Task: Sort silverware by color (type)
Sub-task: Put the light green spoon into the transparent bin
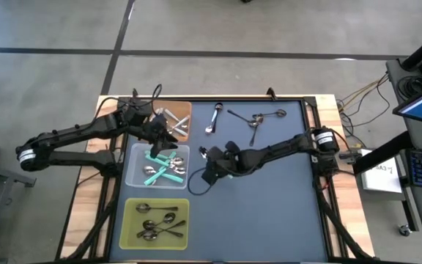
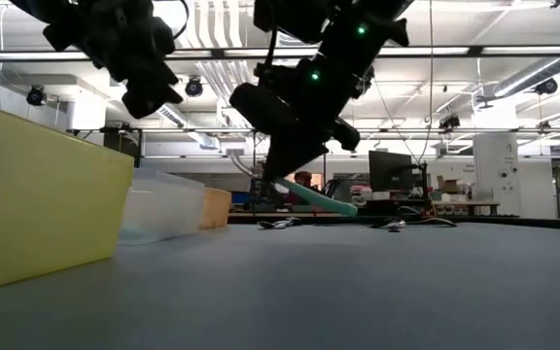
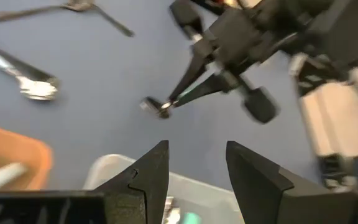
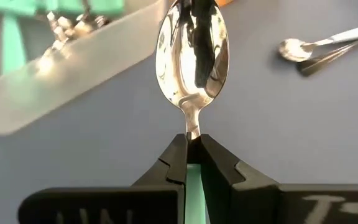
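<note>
My right gripper (image 4: 192, 144) is shut on a spoon with a teal handle and a shiny silver bowl (image 4: 192, 55). It hangs over the dark mat just right of the clear tray (image 1: 139, 174), which holds several teal-handled spoons (image 1: 163, 167). My left gripper (image 3: 197, 163) stands open and empty above the clear tray's far end, next to the orange tray (image 1: 182, 116). The low view shows the right gripper (image 2: 285, 170) with the teal handle (image 2: 321, 200) sticking out behind it. Loose spoons (image 1: 255, 119) lie flat on the mat at the far side. My right gripper pinches the spoon at its neck (image 4: 192, 132), where the silver bowl meets the teal handle. The fingers lie along the spoon, with the bowl jutting past the fingertips and the teal handle (image 4: 193, 186) running back between them. The spoon is tilted and clear of the mat.
A yellow-green tray (image 1: 129, 229) with several spoons stands at the near left. A silver spoon (image 1: 213, 119) and four dark ones (image 4: 328, 46) lie on the far part of the mat. Bare mat spreads to the right and near side.
</note>
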You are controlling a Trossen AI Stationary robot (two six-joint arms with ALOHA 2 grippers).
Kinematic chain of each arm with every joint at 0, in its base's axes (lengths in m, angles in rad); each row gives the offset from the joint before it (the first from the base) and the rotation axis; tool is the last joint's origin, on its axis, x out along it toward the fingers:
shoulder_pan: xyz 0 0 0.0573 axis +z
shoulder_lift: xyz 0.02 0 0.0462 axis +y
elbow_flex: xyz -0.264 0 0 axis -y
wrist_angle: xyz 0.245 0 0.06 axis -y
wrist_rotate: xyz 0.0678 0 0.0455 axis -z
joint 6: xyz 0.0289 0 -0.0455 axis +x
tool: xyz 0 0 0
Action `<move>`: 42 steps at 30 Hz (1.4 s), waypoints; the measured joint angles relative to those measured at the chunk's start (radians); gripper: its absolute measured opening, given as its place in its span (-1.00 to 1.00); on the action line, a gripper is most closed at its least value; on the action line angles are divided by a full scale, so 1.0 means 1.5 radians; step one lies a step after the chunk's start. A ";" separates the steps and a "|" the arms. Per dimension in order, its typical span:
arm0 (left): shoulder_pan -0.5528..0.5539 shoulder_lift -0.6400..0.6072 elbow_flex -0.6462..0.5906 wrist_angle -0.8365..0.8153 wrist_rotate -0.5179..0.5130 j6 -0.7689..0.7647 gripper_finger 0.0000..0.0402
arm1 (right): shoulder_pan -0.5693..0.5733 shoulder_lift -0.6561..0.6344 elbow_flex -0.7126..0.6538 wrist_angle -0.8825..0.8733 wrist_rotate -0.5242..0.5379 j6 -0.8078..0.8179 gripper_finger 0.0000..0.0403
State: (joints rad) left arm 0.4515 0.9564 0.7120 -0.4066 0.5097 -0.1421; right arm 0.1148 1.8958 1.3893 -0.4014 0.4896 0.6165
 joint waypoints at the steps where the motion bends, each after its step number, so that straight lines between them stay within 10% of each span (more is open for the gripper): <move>1: 0.000 0.000 -0.001 0.000 -0.018 0.009 -0.29 | -0.005 -0.001 0.002 -0.002 0.000 0.000 -0.93; 22: 0.001 0.049 -0.003 0.049 -0.079 0.013 -0.29 | -0.120 -0.002 0.097 0.214 0.008 -0.013 -0.91; 42: 0.001 0.056 -0.002 0.220 -0.216 -0.007 -0.29 | -0.141 -0.001 0.097 0.488 0.075 -0.253 -0.91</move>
State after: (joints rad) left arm 0.4534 1.0405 0.7083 -0.0760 0.1851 -0.1525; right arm -0.0966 1.8950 1.5351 0.3301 0.6022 0.2369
